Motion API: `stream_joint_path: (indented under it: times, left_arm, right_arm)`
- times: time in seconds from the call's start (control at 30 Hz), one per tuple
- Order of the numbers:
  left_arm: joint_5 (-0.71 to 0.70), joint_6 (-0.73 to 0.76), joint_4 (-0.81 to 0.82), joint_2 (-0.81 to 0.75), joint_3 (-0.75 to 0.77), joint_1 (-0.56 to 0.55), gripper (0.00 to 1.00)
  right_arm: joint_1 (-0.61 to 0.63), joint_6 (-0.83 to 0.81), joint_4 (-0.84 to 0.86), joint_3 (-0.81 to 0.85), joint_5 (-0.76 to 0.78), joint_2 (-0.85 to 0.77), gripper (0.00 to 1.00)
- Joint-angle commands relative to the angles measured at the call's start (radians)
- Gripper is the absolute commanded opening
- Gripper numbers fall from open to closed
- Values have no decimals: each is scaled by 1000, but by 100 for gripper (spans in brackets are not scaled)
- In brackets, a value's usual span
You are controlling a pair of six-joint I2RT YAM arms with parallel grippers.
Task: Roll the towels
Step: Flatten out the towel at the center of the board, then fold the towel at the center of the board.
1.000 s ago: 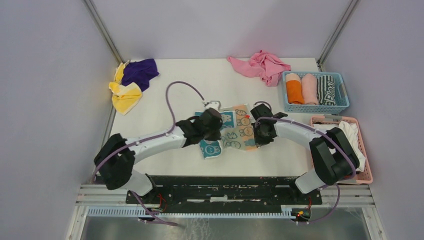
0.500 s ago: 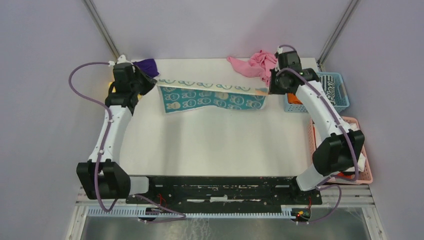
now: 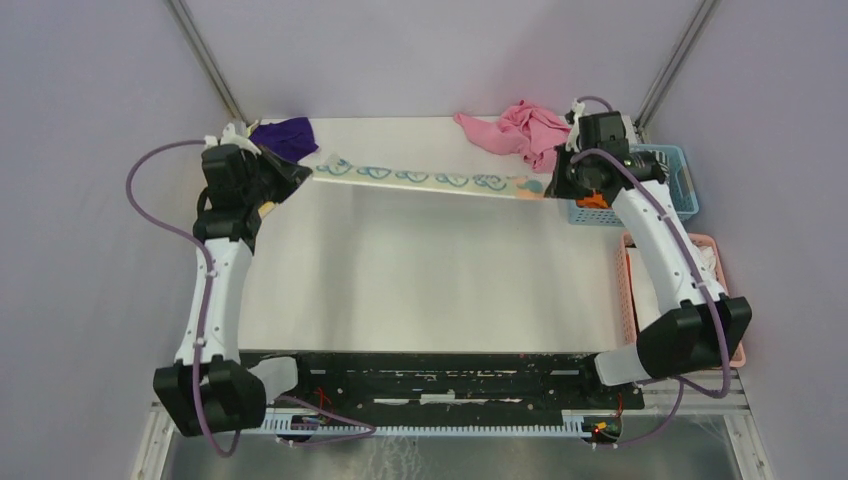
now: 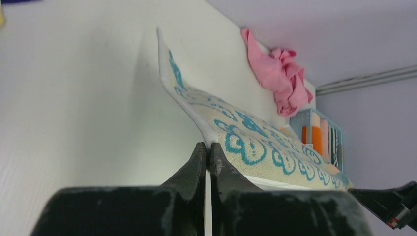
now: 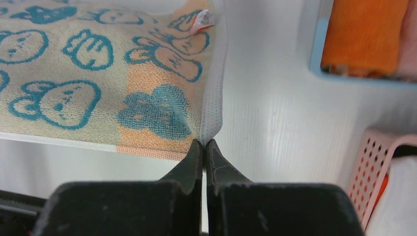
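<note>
A cream towel with teal animal prints (image 3: 430, 179) is stretched taut in the air across the far part of the table. My left gripper (image 3: 300, 172) is shut on its left corner; the left wrist view (image 4: 207, 147) shows the hem pinched between the jaws. My right gripper (image 3: 550, 187) is shut on its right corner, with the white hem (image 5: 212, 129) pinched at the jaw tips (image 5: 204, 143). The towel (image 5: 88, 88) hangs almost upright.
A pink towel (image 3: 520, 131) lies crumpled at the back right. A purple towel (image 3: 285, 138) lies at the back left. A blue basket (image 3: 680, 205) holds rolled towels; a pink basket (image 3: 727, 300) stands in front of it.
Both arms have swung from the table's middle to the far corners, lifting the towel and pulling it out flat and taut. It now looks edge-on from above.
</note>
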Motion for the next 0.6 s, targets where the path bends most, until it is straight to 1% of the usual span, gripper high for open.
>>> stream_joint_path:
  times: [0.0,0.1,0.17,0.27,0.4,0.47,0.57]
  left_arm:
    - [-63,-7,21,-181,-247,36,3]
    - [-89,-79,15,-328,-463,35,3]
    - [-93,-136,-5,-418,-594,35,3]
    - [-95,-194,-71,-538,-723,36,3]
    - [-100,-226,-201,-625,-769,34,3]
    - [-116,-241,-243,-634,-748,34,3]
    - [-212,-232,-297,-617,-682,35,3]
  right_arm:
    - [-33,27,43,-279,56,-166,1]
    - [-33,76,96,-498,26,-279,1]
    - [-32,99,91,-601,-7,-327,0]
    - [-32,143,71,-724,-45,-379,1]
    - [-32,223,52,-840,-74,-460,1]
    - [-32,252,38,-847,-74,-478,3]
    - [-32,259,6,-812,-37,-481,3]
